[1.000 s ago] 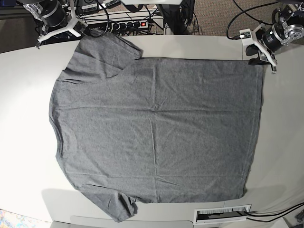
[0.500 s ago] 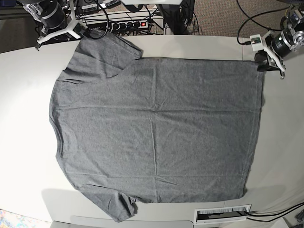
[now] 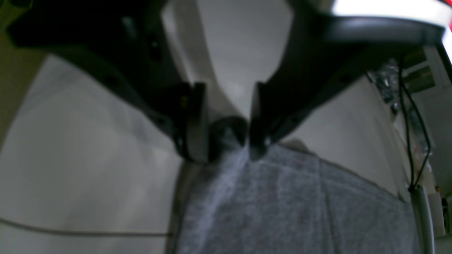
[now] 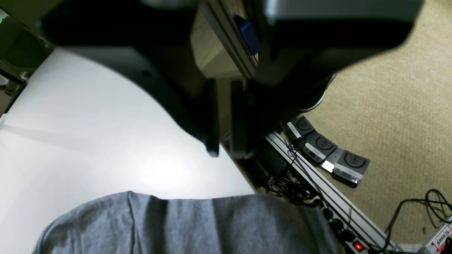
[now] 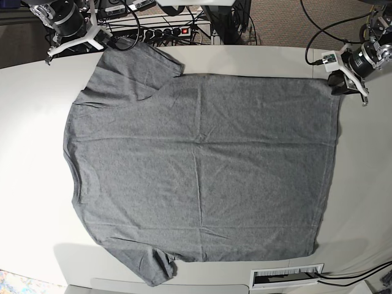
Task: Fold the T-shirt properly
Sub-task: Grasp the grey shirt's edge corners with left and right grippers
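Observation:
The heather-grey T-shirt point(image 5: 202, 165) lies spread flat on the white table point(image 5: 361, 184), its sleeves at the left and its hem at the right. In the base view my left gripper point(image 5: 342, 86) sits low at the hem's top-right corner. The left wrist view shows that left gripper point(image 3: 226, 153) open. Its dark fingers point(image 3: 196, 120) straddle a raised ridge of the T-shirt point(image 3: 282, 204) corner, with gaps beside it. My right gripper point(image 4: 226, 153) hovers shut and empty off the table edge, just beyond a T-shirt point(image 4: 183, 225) sleeve. The base view shows this right gripper point(image 5: 110, 40) at the top left.
A power strip point(image 5: 177, 30) and tangled cables lie behind the table's far edge. In the right wrist view the power strip point(image 4: 346, 236) runs past several foot pedals point(image 4: 328, 148) on the carpet. A white slotted plate point(image 5: 286, 275) sits at the table's near edge.
My left arm has shifted a little to the right and settled at the hem's top-right corner. The shirt and the right arm have not moved.

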Controlling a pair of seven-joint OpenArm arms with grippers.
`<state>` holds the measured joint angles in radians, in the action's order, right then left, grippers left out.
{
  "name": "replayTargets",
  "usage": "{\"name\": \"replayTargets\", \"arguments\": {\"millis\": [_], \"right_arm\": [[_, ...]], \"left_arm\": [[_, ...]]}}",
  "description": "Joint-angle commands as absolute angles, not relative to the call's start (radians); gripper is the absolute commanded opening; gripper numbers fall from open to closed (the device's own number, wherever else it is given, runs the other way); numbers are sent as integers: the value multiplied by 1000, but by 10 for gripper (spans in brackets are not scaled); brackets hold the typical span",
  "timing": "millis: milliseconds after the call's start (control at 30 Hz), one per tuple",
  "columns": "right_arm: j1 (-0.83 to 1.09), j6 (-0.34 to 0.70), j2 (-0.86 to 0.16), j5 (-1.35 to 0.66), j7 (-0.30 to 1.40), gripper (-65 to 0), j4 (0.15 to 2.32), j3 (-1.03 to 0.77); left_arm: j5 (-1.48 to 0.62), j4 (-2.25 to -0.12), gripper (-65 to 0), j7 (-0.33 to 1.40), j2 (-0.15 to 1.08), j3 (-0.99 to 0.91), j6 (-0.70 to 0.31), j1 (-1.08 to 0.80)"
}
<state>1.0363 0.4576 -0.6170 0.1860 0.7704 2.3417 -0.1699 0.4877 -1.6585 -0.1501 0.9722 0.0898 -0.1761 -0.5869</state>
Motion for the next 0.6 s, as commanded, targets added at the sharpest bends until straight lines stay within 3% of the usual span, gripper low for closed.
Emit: {"name": "replayTargets", "arguments": {"millis": [0,167,400,567], "right_arm": [[1045,450,-626,196,767,-579,2356,-176],[1045,450,-626,204,767,-579,2356,-176],[1046,451,-626,225,767,-572,2356,-176],[1050,498,-626,149,746,-339,2356,-176]], "left_arm": [[494,-1660,-496,-142,986,91,-211,-595],[494,-1664,-645,-138,986,91,-211,-596],[495,-1773,-650,-59,996,91,-211,-675],[501,-1859,-650,11,997,91,-210,-772]]}}
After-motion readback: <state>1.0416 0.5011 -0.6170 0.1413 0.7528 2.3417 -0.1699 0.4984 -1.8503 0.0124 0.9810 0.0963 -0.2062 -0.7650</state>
